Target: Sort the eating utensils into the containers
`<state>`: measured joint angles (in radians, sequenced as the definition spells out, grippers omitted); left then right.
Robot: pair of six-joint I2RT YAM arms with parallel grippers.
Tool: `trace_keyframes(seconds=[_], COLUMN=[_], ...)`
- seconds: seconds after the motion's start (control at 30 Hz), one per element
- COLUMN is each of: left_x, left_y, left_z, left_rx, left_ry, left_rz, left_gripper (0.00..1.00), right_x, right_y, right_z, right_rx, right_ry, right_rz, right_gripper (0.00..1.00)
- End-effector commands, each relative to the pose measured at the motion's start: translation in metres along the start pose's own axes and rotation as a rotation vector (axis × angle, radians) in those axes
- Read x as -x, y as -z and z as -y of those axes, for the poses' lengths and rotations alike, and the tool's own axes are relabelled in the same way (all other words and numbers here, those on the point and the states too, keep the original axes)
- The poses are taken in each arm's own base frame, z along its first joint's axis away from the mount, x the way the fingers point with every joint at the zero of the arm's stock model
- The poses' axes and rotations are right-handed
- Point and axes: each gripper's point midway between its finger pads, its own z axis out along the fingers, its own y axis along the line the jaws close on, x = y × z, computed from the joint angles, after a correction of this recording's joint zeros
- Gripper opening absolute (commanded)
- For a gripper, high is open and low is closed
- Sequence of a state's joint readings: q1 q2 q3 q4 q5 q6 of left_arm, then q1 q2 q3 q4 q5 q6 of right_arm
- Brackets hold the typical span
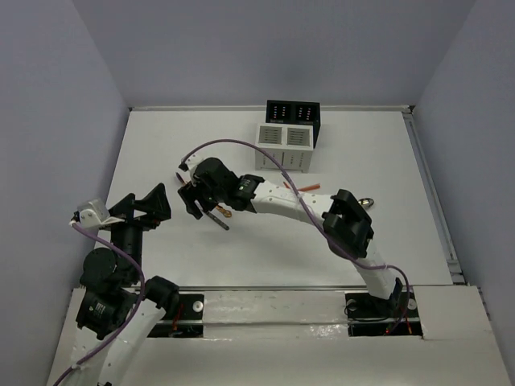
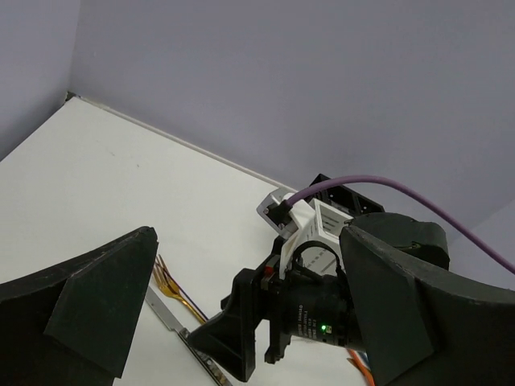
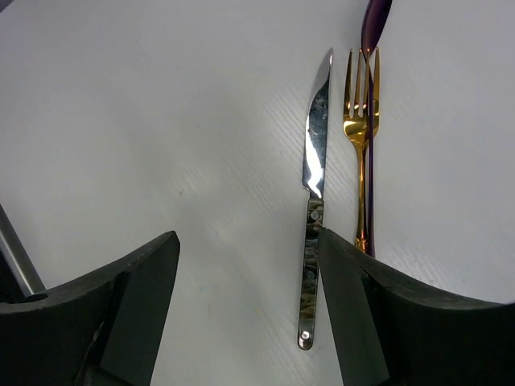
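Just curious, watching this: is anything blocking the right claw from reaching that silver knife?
Nothing visible does. The right claw is open directly above the silver knife. A gold fork lies close beside the knife, not across it.

In the right wrist view the knife [image 3: 315, 201] lies lengthwise at centre, with the fork [image 3: 361, 137] parallel just to its right and a third utensil [image 3: 374, 20] against the fork's right side. In the top view the block of containers [image 1: 288, 135] stands at upper centre on the table [image 1: 161, 145].

The white table [image 1: 161, 153] bears a silver knife [image 3: 314, 169] beside a gold fork [image 3: 360, 137], and the containers [image 1: 288, 137].
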<state>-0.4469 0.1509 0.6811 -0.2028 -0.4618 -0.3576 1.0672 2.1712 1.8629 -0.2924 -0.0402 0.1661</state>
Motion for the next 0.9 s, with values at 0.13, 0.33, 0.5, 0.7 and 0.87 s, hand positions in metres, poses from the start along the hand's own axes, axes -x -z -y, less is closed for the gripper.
trace_keyframes(seconds=[0.13, 0.33, 0.5, 0.7, 0.87], left_x=[0.024, 0.022, 0.022, 0.022, 0.022], left_y=[0.004, 0.004, 0.004, 0.004, 0.004], left_z=[0.008, 0.010, 0.010, 0.012, 0.013], left_rx=[-0.024, -0.038, -0.040, -0.047, -0.053], left_ry=[0.042, 0.037, 0.037, 0.036, 0.034], left_rz=[0.062, 0.056, 0.056, 0.054, 0.055], left_gripper=[0.99, 0.99, 0.99, 0.99, 0.99], right_x=[0.011, -0.002, -0.011, -0.025, -0.049], right_y=[-0.025, -0.043, -0.052, -0.059, -0.069], right_z=[0.013, 0.014, 0.024, 0.034, 0.040], right_rx=[-0.072, -0.091, -0.133, -0.175, -0.193], right_ry=[0.060, 0.081, 0.094, 0.105, 0.102], right_rz=[0.000, -0.051, -0.075, -0.106, -0.166], right_gripper=[0.73, 0.70, 0.67, 0.65, 0.62])
